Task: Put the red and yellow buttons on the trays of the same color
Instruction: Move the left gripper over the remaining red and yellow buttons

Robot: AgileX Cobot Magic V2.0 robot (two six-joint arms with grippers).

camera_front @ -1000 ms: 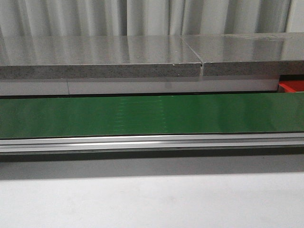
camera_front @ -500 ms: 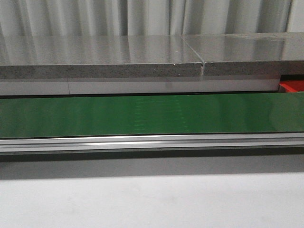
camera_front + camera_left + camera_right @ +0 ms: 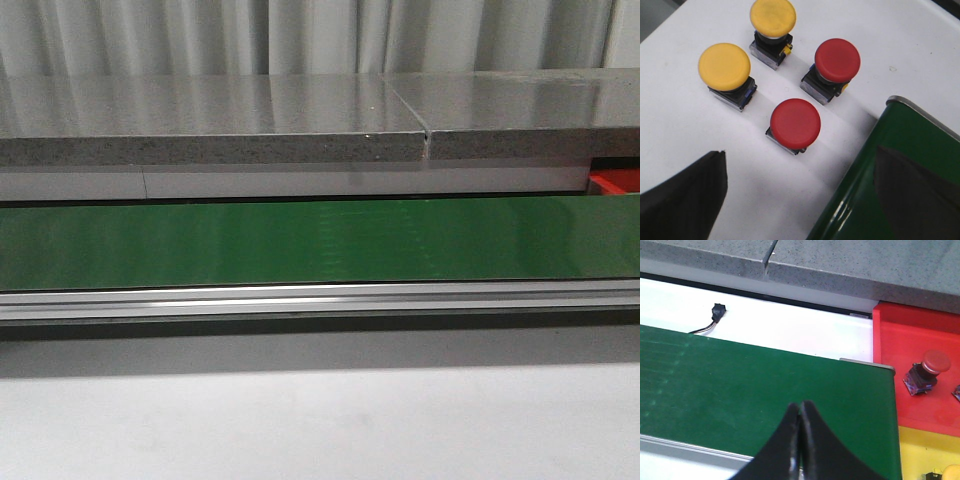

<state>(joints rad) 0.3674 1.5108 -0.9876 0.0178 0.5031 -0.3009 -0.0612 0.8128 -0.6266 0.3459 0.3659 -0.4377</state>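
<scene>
In the left wrist view two red buttons [image 3: 795, 123] [image 3: 837, 60] and two yellow buttons [image 3: 724, 67] [image 3: 773, 16] stand on the white table beside the end of the green belt [image 3: 900, 150]. My left gripper [image 3: 800, 187] hangs open above the table near them, nothing between its fingers. In the right wrist view my right gripper [image 3: 800, 407] is shut and empty over the green belt [image 3: 740, 385]. A red tray [image 3: 920, 340] holds a red button [image 3: 927, 370]; below it a yellow tray [image 3: 920, 452] holds a yellow button [image 3: 950, 472] at the frame's corner.
The front view shows the long green conveyor belt [image 3: 300, 242] with its metal rail [image 3: 300, 298], a grey stone counter [image 3: 210, 125] behind it and a corner of the red tray [image 3: 615, 182]. A small black connector with wires [image 3: 716, 312] lies behind the belt.
Faint marks on the green belt have shifted to the right in the front view. No arm shows there.
</scene>
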